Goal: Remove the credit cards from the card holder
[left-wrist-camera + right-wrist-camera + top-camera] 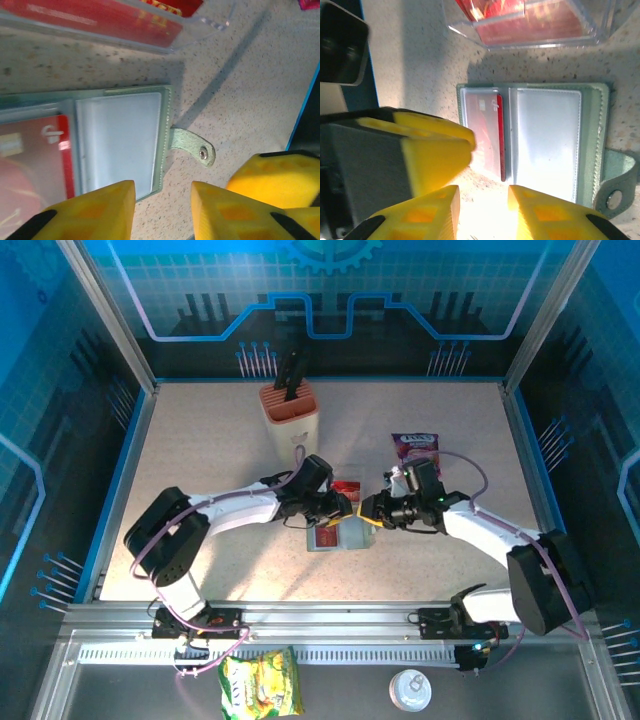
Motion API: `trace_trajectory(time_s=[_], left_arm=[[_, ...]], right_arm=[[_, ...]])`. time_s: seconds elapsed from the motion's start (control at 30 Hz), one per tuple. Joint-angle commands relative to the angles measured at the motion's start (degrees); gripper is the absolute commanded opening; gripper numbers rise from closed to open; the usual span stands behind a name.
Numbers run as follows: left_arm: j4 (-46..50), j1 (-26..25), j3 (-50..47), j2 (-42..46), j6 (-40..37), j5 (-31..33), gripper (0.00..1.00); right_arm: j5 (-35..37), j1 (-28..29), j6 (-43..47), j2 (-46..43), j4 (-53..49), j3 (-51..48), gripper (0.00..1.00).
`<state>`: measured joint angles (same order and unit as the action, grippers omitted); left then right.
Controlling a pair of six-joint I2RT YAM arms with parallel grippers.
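Observation:
The card holder (pixel 337 537) lies open on the table between both arms. In the left wrist view its empty pale panel (pixel 120 140) and snap strap (pixel 197 147) show, with a red credit card (pixel 30 170) in the other pocket. My left gripper (pixel 162 210) hovers open just off the holder's edge, with bare table between its fingers. In the right wrist view the card holder (pixel 545 145) has the red credit card (pixel 487 132) tucked in its left pocket. My right gripper (pixel 482 212) is open and empty near it. Both grippers, left (pixel 343 508) and right (pixel 368 510), nearly meet over the holder.
A clear plastic stand (pixel 535 22) with red cards stands just behind the holder. A knife block (pixel 290 410) is at the back, and a purple snack packet (pixel 415 445) lies behind the right arm. A yellow-green packet (pixel 262 683) and a round tin (pixel 410 690) lie off the table's front.

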<state>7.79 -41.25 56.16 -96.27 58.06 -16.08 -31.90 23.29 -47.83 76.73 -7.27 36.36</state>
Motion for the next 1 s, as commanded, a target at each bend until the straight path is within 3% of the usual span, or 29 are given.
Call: trace_trajectory(time_s=[0.0, 0.5, 0.97], left_arm=[[4.31, 1.44, -3.35, 3.88, -2.05, 2.45, 0.28], [5.39, 3.31, -12.15, 7.51, -3.03, 5.52, 0.06], [5.13, 3.40, -12.14, 4.31, -3.63, 6.05, 0.01]], right_arm=[[0.17, 2.32, -0.56, 2.49, 1.74, 1.95, 0.30], [1.98, 10.19, -1.39, 15.48, 7.17, 5.91, 0.27], [1.49, 10.85, -0.75, 19.61, 7.88, 8.11, 0.27]])
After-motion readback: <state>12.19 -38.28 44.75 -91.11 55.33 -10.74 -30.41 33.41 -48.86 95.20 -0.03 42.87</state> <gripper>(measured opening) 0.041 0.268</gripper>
